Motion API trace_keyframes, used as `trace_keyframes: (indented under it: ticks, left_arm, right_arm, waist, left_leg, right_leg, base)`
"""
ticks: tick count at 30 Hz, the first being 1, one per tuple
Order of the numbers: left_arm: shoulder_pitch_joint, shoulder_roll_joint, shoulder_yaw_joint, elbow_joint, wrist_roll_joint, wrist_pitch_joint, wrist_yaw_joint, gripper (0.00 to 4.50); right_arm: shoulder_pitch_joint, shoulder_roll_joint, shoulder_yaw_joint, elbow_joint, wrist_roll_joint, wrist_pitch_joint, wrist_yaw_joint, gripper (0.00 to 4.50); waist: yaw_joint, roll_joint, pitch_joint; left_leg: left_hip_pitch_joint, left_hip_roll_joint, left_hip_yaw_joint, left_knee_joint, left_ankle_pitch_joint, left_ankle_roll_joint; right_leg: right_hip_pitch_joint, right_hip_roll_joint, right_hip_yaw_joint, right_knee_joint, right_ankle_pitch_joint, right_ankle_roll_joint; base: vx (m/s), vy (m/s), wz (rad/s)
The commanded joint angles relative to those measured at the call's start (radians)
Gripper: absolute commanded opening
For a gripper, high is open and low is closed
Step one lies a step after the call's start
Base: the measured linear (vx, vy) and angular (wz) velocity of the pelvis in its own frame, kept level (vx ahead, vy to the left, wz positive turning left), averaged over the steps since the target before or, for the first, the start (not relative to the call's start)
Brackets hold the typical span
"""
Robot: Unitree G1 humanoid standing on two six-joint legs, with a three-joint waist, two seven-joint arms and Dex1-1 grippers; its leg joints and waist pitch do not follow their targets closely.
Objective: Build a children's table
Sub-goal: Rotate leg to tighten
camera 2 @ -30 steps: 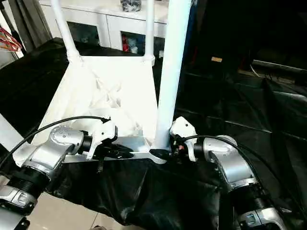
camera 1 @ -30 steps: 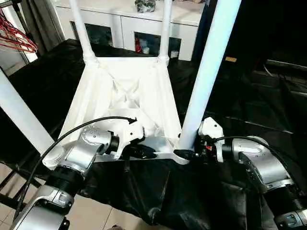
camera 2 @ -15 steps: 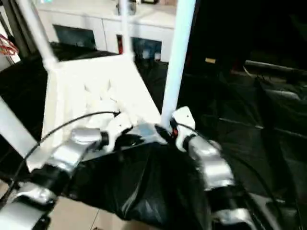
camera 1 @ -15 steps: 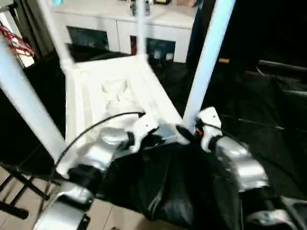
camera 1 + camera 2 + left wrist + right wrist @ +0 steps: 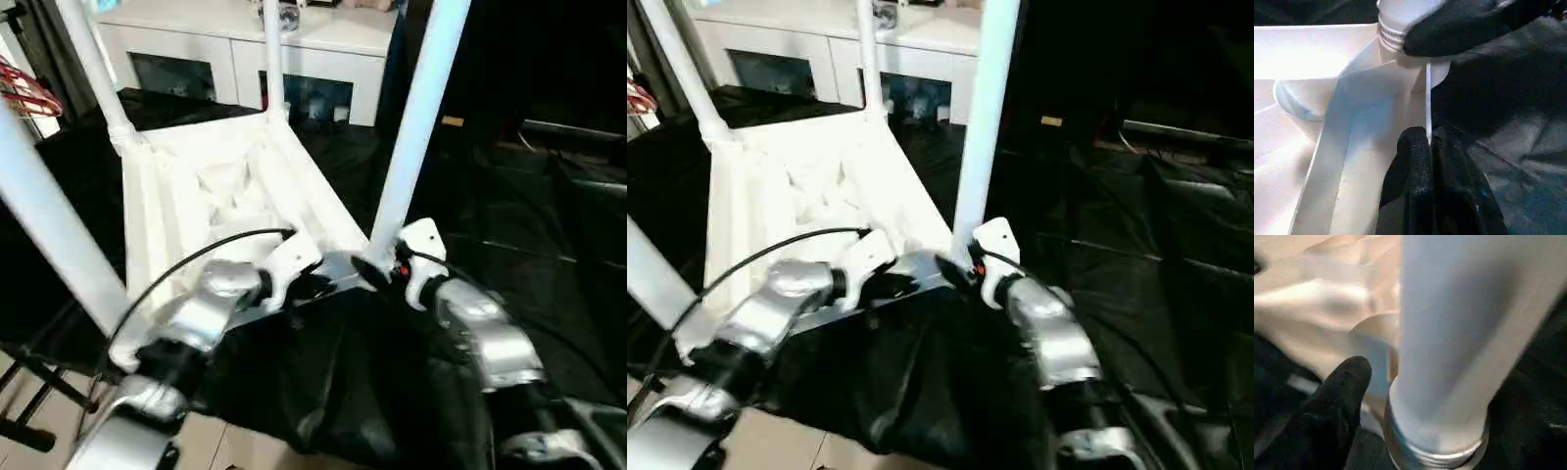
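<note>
The children's table (image 5: 225, 196) lies upside down on a black cloth, ribbed underside up, with all four white legs standing in its corner sockets. My left gripper (image 5: 313, 286) is shut on the thin near rim (image 5: 1427, 98), close to the near right corner. My right gripper (image 5: 377, 272) is closed around the threaded base of the near right leg (image 5: 416, 117). One of its black fingers (image 5: 1337, 401) shows beside that leg, and the other is hidden behind it. The near left leg (image 5: 49, 225) rises by my left forearm.
A white cabinet (image 5: 294, 39) with glass doors stands right behind the table. Red hangers (image 5: 24, 93) hang at the far left. The black cloth (image 5: 549, 215) drapes over the near edge of the work surface, with bare floor and a black stand (image 5: 39, 392) below left.
The table has swung round: its near right corner moved away from me and the far legs shifted left. Both grippers kept their hold. The camera also moved a little.
</note>
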Motion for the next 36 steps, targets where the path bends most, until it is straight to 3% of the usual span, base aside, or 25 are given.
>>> trace_keyframes:
  ticks: [1,3,4,8,13,18,23,27,31,35,36]
  left_arm:
    - [-0.005,-0.028,-0.027,-0.045,-0.053,-0.061,-0.051,0.0]
    - [0.0,0.001,-0.028,-0.05,-0.063,-0.073,-0.103,0.0]
    - [0.003,0.021,-0.03,-0.052,-0.068,-0.078,-0.135,0.0]
    - [0.013,0.077,-0.032,-0.068,-0.09,-0.093,-0.239,0.0]
    - [0.013,0.113,-0.03,-0.063,-0.104,-0.098,-0.31,0.0]
    - [0.02,0.137,-0.041,-0.067,-0.113,-0.09,-0.345,0.0]
    - [0.031,0.145,-0.044,-0.083,-0.117,-0.081,-0.37,0.0]
    - [0.036,0.149,-0.048,-0.085,-0.118,-0.083,-0.373,0.0]
    - [0.041,0.152,-0.049,-0.088,-0.12,-0.077,-0.376,0.0]
    - [0.018,0.107,-0.023,-0.038,-0.092,-0.076,-0.257,0.0]
    - [0.009,0.093,-0.018,-0.024,-0.085,-0.077,-0.224,0.0]
  right_arm:
    - [0.022,0.02,0.111,-0.004,0.025,0.009,0.1,4.32]
    - [0.022,-0.03,0.109,-0.015,0.029,-0.001,0.158,4.32]
    - [0.025,-0.06,0.109,-0.025,0.037,-0.007,0.204,4.32]
    - [0.032,-0.137,0.113,-0.051,0.049,-0.012,0.337,4.32]
    - [0.036,-0.195,0.144,-0.076,0.057,-0.016,0.422,3.88]
    - [0.033,-0.203,0.146,-0.075,0.078,-0.018,0.465,3.52]
    - [0.036,-0.207,0.149,-0.079,0.086,-0.011,0.489,3.2]
    - [0.038,-0.209,0.153,-0.082,0.094,-0.005,0.493,2.83]
    - [0.044,-0.204,0.148,-0.086,0.1,0.003,0.494,2.72]
    - [0.072,-0.161,0.132,-0.092,0.116,0.027,0.44,2.71]
    - [0.077,-0.147,0.129,-0.089,0.111,0.025,0.414,2.71]
  waist:
    - [0.005,-0.005,-0.058]
    - [0.009,-0.004,-0.06]
    - [0.011,0.002,-0.062]
    - [0.018,0.002,-0.063]
    - [0.025,-0.002,-0.06]
    - [0.031,-0.004,-0.058]
    - [0.033,-0.005,-0.061]
    - [0.034,-0.007,-0.061]
    - [0.033,-0.006,-0.061]
    - [0.035,-0.008,-0.061]
    - [0.035,-0.01,-0.057]
  left_leg:
    - [0.011,0.052,-0.022,-0.074,-0.254,0.045]
    - [0.011,0.054,-0.023,-0.073,-0.237,0.049]
    - [0.014,0.056,-0.021,-0.07,-0.226,0.054]
    - [0.011,0.06,-0.021,-0.07,-0.192,0.069]
    - [0.013,0.061,-0.019,-0.071,-0.218,0.056]
    - [0.014,0.061,-0.02,-0.073,-0.237,0.042]
    - [0.013,0.062,-0.019,-0.071,-0.208,0.046]
    - [0.012,0.061,-0.018,-0.069,-0.192,0.051]
    - [0.012,0.061,-0.018,-0.069,-0.193,0.051]
    - [0.014,0.061,-0.017,-0.068,-0.197,0.052]
    - [0.016,0.06,-0.016,-0.07,-0.214,0.047]
  right_leg:
    - [0.036,-0.059,0.046,-0.069,-0.272,-0.21]
    - [0.041,-0.059,0.045,-0.065,-0.261,-0.218]
    - [0.039,-0.058,0.046,-0.061,-0.229,-0.229]
    - [0.046,-0.055,0.043,-0.047,-0.146,-0.259]
    - [0.047,-0.059,0.044,-0.051,-0.198,-0.259]
    - [0.044,-0.061,0.045,-0.055,-0.254,-0.243]
    - [0.044,-0.06,0.044,-0.049,-0.207,-0.254]
    - [0.045,-0.06,0.044,-0.047,-0.198,-0.255]
    - [0.045,-0.06,0.044,-0.048,-0.21,-0.251]
    - [0.043,-0.059,0.045,-0.05,-0.213,-0.249]
    - [0.04,-0.06,0.046,-0.057,-0.25,-0.241]
  base:
    - [0.0,0.0,0.0]
    - [0.0,0.0,0.0]
    - [0.0,0.0,0.0]
    - [0.0,0.0,0.0]
    - [0.0,0.0,0.0]
    - [0.0,0.0,0.0]
    - [0.0,0.0,0.0]
    - [0.0,0.0,0.0]
    - [0.0,0.0,0.0]
    - [0.0,0.0,0.0]
    - [0.0,0.0,0.0]
